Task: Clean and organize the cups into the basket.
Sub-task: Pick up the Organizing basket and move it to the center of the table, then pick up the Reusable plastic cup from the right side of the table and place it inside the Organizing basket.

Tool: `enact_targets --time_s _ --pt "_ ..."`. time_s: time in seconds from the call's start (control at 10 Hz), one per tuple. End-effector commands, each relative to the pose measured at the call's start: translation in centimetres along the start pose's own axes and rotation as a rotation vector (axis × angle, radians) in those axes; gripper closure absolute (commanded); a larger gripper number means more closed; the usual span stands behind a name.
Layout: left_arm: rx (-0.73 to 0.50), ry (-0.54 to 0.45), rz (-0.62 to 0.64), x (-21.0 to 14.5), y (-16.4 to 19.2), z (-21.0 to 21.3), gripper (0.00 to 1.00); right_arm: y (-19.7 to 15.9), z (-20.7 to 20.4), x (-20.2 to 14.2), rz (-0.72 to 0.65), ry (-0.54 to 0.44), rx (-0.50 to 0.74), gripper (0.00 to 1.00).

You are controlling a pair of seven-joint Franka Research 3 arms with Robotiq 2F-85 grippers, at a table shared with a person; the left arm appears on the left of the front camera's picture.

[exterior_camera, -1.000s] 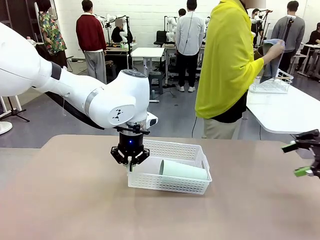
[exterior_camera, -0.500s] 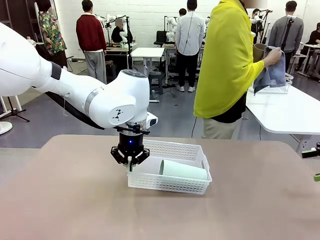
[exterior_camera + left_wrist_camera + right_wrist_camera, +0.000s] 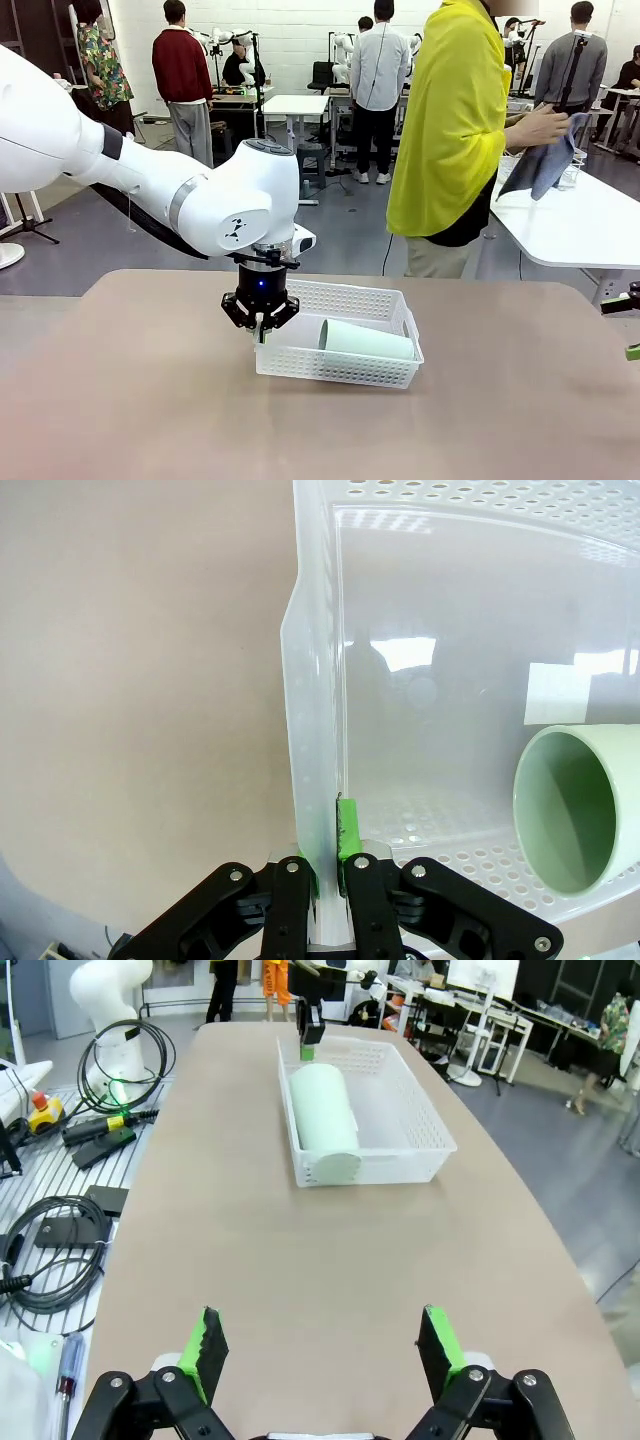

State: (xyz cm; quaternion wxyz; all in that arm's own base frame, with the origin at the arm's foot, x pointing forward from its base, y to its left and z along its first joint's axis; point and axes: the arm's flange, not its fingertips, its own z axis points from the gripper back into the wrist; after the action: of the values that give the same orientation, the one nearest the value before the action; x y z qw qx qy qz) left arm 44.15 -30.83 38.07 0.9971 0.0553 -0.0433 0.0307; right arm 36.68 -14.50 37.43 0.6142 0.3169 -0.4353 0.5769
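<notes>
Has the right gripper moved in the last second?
Yes. The right gripper has drawn back to the right, farther from the basket, and now sits at the front view's right edge.

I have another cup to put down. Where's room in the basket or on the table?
In the basket, the strip between the mint cup and the far wall is bare. The table is bare in front of the basket and toward the right gripper. The left gripper crowds its left wall.

Glossy white plastic on the basket (image 3: 312,680), light glaring off its smooth floor; the mint cup (image 3: 570,810) looks smooth, satin-matt; table (image 3: 140,680) matt and even; grey-blue cloth (image 3: 545,165) soft, limp.
</notes>
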Motion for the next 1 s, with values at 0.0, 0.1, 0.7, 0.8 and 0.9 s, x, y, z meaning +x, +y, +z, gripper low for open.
enact_targets --time_s 0.0,0.1,0.7,0.8,0.9 --pt "0.001 -0.001 0.001 -0.01 0.06 -0.06 1.0 0.39 -0.01 -0.04 -0.009 -0.001 -0.01 0.0" --pt "0.001 -0.001 0.001 -0.01 0.06 -0.06 1.0 0.39 -0.01 -0.04 -0.009 -0.001 -0.01 0.0" --pt "0.001 -0.001 0.001 -0.01 0.06 -0.06 1.0 0.39 -0.01 -0.04 -0.009 -0.001 -0.01 0.0" --pt "0.001 -0.001 0.001 -0.01 0.06 -0.06 1.0 0.39 -0.01 -0.04 -0.009 -0.001 -0.01 0.0" --pt "0.001 -0.001 0.001 -0.01 0.06 -0.06 1.0 0.39 -0.01 -0.04 -0.009 -0.001 -0.01 0.0"
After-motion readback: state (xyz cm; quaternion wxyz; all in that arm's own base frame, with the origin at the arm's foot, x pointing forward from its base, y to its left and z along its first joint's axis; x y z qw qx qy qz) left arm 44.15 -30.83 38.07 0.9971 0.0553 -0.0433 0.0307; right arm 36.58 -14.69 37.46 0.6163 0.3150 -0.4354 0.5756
